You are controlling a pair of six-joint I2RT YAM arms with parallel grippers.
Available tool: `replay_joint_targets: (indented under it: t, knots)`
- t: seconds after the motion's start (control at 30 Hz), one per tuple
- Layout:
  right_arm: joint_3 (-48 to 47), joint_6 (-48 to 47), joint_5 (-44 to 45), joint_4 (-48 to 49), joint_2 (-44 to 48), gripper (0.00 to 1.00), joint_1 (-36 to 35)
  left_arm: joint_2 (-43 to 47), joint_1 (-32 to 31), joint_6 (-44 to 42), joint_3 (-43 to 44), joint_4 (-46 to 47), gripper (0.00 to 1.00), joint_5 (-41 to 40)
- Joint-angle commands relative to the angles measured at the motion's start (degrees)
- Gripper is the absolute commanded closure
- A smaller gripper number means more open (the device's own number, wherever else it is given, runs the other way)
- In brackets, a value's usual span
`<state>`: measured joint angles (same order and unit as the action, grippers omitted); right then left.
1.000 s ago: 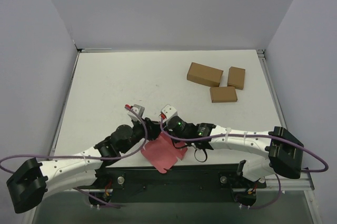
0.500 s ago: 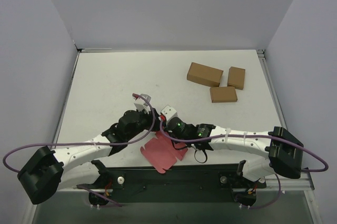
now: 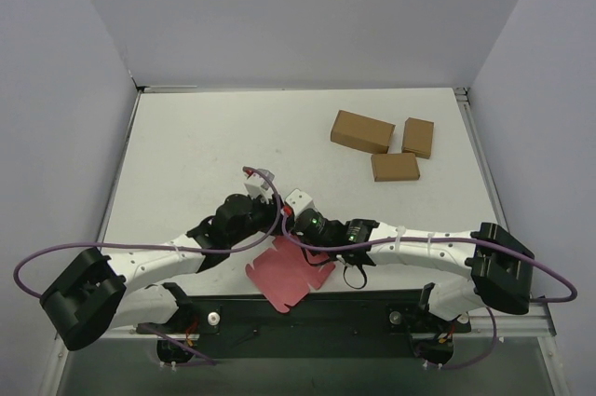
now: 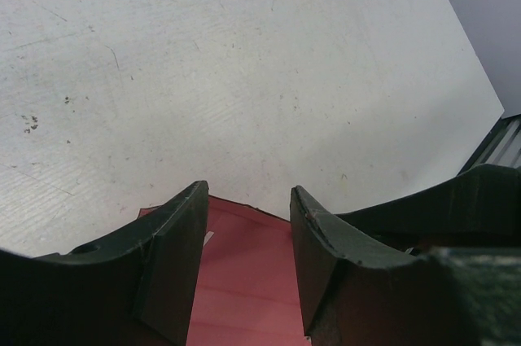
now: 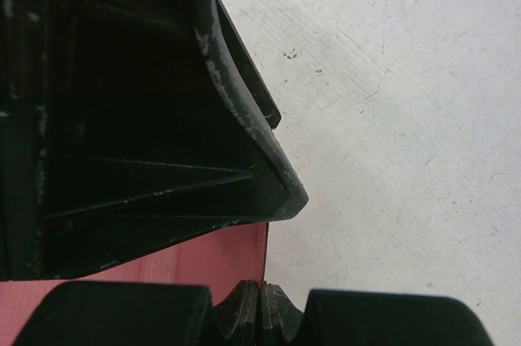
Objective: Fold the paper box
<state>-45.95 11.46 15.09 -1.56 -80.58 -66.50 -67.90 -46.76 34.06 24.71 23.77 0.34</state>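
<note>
At the near edge of the desk (image 3: 205, 154), the pink paper box (image 3: 289, 270) lies as a flat sheet, seemingly overhanging. Its far edge appears pinched by the closed right end effector (image 3: 294, 226). The left end effector (image 4: 248, 199) is held half open above it, empty. An uneven pull could tear the thin card or drag it off.

One pink-red paper box (image 3: 289, 275) is here, a single flat sheet. Brown cardboard boxes number three: the largest (image 3: 362, 131), a smaller one (image 3: 418, 137) beside it, and a third (image 3: 395, 167) just in front of them. There is one white surface (image 3: 205, 154). Arms number two, the left arm (image 3: 158, 266) and the right arm (image 3: 428, 252), with two pairs of jaws, one per arm. Purple cables number two, one (image 3: 37, 261) on the left and one (image 3: 559, 284) on the right.
</note>
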Motion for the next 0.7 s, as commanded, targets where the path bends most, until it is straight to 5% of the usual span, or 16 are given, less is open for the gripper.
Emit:
replay_joint_targets:
  t: [0.0, 0.3, 0.67]
  knots:
    - [0.5, -0.7, 2.4, -4.1, -0.6, 1.00, -0.7, 1.0, 0.0, 0.6, 1.7, 0.9, 0.46, 2.0]
    - [0.4, -2.0, 4.2, -3.4, -1.3, 1.00, -1.1, 4.4, -0.9, 3.6, -1.7, 2.0, 0.46, 1.2]
    - [-0.5, -7.6, 12.8, -3.2, -2.2, 1.00, -3.7, 1.3, 1.5, 1.2, 5.8, -1.5, 0.41, 0.6]
